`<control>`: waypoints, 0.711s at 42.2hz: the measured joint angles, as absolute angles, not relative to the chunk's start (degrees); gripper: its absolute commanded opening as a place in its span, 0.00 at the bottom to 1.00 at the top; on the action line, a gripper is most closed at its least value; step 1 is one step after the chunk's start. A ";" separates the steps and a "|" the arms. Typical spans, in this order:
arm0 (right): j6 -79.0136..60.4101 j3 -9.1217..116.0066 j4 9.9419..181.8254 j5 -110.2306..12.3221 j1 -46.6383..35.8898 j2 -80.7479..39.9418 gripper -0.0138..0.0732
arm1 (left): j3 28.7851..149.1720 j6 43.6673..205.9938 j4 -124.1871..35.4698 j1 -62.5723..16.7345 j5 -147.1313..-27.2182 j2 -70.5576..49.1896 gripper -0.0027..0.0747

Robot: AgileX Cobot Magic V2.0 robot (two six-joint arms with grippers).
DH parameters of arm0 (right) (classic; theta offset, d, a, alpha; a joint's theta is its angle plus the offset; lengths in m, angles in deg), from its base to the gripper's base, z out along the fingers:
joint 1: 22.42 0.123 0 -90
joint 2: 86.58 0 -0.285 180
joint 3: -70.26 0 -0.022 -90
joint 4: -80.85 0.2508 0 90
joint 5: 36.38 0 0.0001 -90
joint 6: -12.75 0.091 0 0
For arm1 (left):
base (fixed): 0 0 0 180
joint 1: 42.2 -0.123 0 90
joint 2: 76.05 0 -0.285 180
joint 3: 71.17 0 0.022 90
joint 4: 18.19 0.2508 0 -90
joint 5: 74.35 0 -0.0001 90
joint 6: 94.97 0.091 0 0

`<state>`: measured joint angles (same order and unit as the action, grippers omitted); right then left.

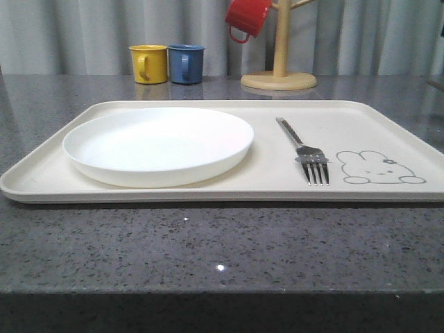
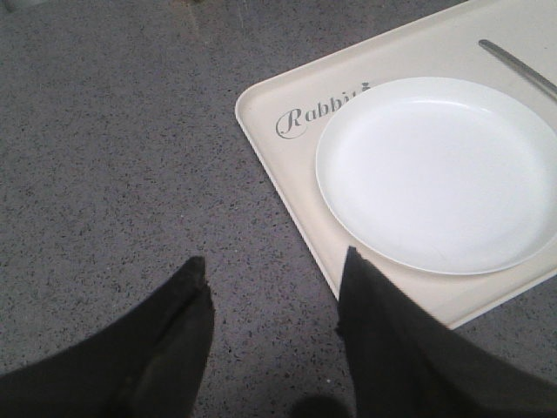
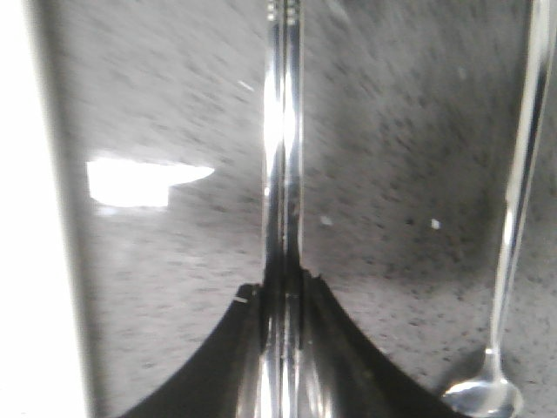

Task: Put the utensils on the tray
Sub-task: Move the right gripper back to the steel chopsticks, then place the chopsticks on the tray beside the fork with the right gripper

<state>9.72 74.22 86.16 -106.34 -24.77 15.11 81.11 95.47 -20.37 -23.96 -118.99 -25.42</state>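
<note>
Clearly, the right gripper (image 3: 283,287) has its dark fingers (image 3: 335,340) pressed together on the chopsticks (image 3: 283,157), which run as a paired silver shaft straight up the middle of the right wrist frame over the speckled grey tabletop (image 3: 392,131). At the right edge of that frame lies the spoon (image 3: 513,218) on the tabletop, its bowl at the lower right, apart from the fingers. A cream strip fills the frame's left edge; what it is cannot be told.

Over in the left wrist frame, the left gripper (image 2: 274,279) shows its fingers (image 2: 187,296) wide apart at the bottom, holding nothing, above bare tabletop just beside the tray (image 2: 261,131) corner.

Centred in the front frame, the tray carries the plate (image 1: 158,144) on its left half and the fork (image 1: 305,154) right of the plate, tines toward the camera, next to the rabbit drawing (image 1: 378,168).
</note>
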 measured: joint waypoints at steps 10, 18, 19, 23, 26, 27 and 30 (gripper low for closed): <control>12.75 78.39 89.54 -106.70 -12.74 13.81 0.26 | 81.11 95.47 -20.37 -23.96 -118.99 -25.42 0.46; 21.52 78.72 90.57 -106.91 -5.05 15.96 0.26 | 81.11 95.47 -20.37 -23.96 -118.99 -25.42 0.46; 23.29 78.72 90.57 -106.91 -4.67 16.53 0.26 | 81.11 95.47 -20.37 -23.96 -118.99 -25.42 0.46; 28.04 78.72 90.47 -106.91 -3.84 18.76 0.26 | 81.11 95.47 -20.37 -23.96 -118.99 -25.42 0.46; 29.65 78.72 89.96 -106.80 -3.58 20.35 0.26 | 81.11 95.47 -20.37 -23.96 -118.99 -25.42 0.46; 29.92 78.72 89.85 -106.80 -3.48 20.61 0.26 | 81.11 95.47 -20.37 -23.96 -118.99 -25.42 0.46; 31.37 78.72 89.35 -106.80 -3.48 21.93 0.26 | 81.11 95.47 -20.37 -23.96 -118.99 -25.42 0.46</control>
<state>31.37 78.72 89.35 -106.80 -3.48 21.93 81.11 95.47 -20.37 -23.96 -118.99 -25.42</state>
